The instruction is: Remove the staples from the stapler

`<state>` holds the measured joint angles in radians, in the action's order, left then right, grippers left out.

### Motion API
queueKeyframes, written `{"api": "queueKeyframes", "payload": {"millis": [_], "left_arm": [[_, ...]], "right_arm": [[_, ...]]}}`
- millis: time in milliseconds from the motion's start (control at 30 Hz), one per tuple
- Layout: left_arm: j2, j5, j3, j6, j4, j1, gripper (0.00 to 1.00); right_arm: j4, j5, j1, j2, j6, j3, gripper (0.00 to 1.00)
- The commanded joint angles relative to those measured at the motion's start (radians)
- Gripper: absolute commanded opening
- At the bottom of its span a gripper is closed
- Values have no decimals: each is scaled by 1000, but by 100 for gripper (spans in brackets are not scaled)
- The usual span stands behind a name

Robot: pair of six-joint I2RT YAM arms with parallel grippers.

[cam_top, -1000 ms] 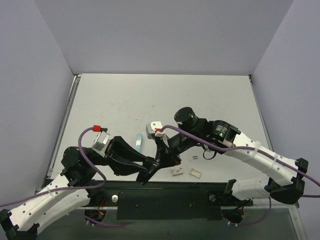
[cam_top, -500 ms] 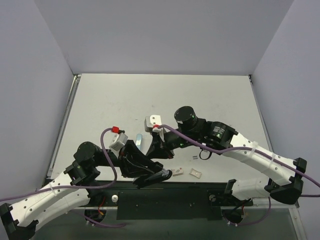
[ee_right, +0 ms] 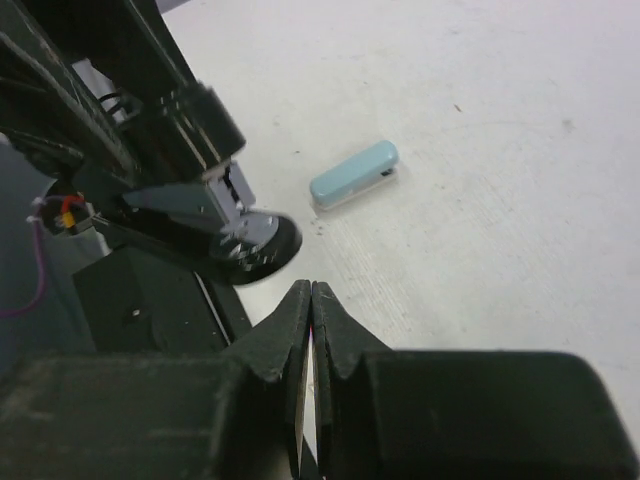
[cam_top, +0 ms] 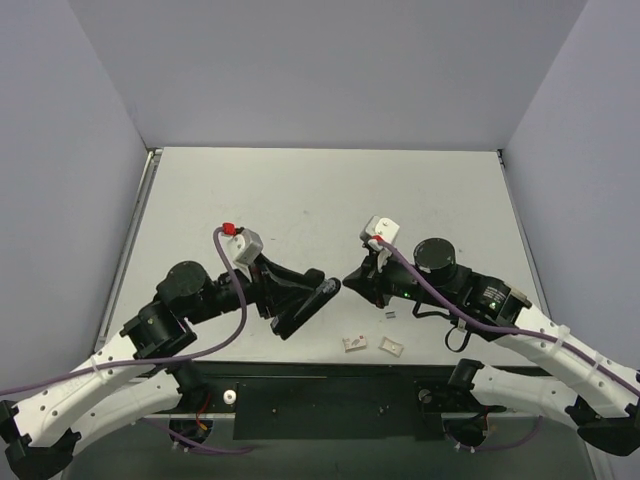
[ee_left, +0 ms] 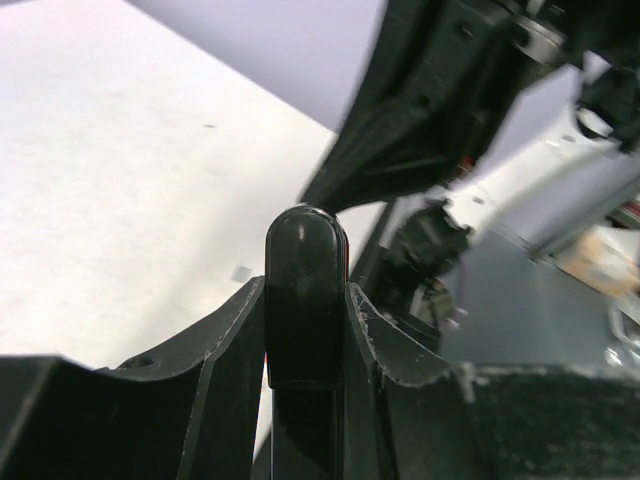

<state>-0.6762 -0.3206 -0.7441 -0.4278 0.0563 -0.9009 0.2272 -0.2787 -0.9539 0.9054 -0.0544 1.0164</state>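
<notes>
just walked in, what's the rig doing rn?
The left gripper is clamped on a black stapler, apparently lifted off the table. The right gripper sits close beside it with its fingers pressed shut. A thin sliver shows between them, but I can't tell if it's staples. A light blue stapler-like item lies on the table, and two small pale bits lie near the front edge.

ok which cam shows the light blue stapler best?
Right wrist: the light blue stapler lies whole and unblocked on the table. Top external shows none of it, probably hidden under the left arm. Left wrist doesn't catch it.
</notes>
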Motion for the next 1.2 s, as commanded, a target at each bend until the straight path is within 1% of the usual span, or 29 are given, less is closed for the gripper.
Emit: {"api": "queueKeyframes", "payload": {"millis": [0, 100, 133, 200, 367, 400, 533, 633, 667, 767, 800, 833, 900, 1167], "left_arm": [[-61, 311, -126, 73, 77, 3, 0], [-115, 431, -184, 90, 126, 3, 0], [-138, 490, -198, 92, 138, 3, 0], [-176, 563, -231, 103, 161, 3, 0], [-287, 744, -346, 142, 232, 7, 0], [-299, 799, -374, 155, 253, 8, 0], [-385, 890, -448, 192, 310, 45, 0], [-448, 881, -477, 196, 326, 121, 0], [-457, 864, -483, 198, 323, 140, 0], [-512, 784, -497, 193, 317, 250, 0], [-520, 770, -501, 190, 315, 270, 0], [-548, 747, -505, 190, 313, 311, 0], [-585, 733, -509, 190, 304, 359, 0], [-732, 678, -518, 207, 226, 485, 0]], "right_arm": [[-45, 206, 23, -51, -76, -39, 0], [-11, 276, 40, -62, -107, -45, 0], [0, 311, 44, -63, -111, -48, 0], [6, 332, 59, -66, -127, -61, 0], [9, 328, 79, -69, -162, -91, 0], [9, 328, 81, -69, -163, -94, 0], [6, 319, 87, -74, -182, -119, 0], [-18, 288, 89, -74, -200, -136, 0], [-22, 288, 89, -74, -202, -144, 0], [-31, 286, 90, -71, -208, -157, 0], [-34, 288, 89, -72, -211, -165, 0], [-41, 254, 90, -76, -214, -170, 0], [-52, 242, 90, -82, -220, -180, 0], [-74, 233, 90, -89, -225, -216, 0]]}}
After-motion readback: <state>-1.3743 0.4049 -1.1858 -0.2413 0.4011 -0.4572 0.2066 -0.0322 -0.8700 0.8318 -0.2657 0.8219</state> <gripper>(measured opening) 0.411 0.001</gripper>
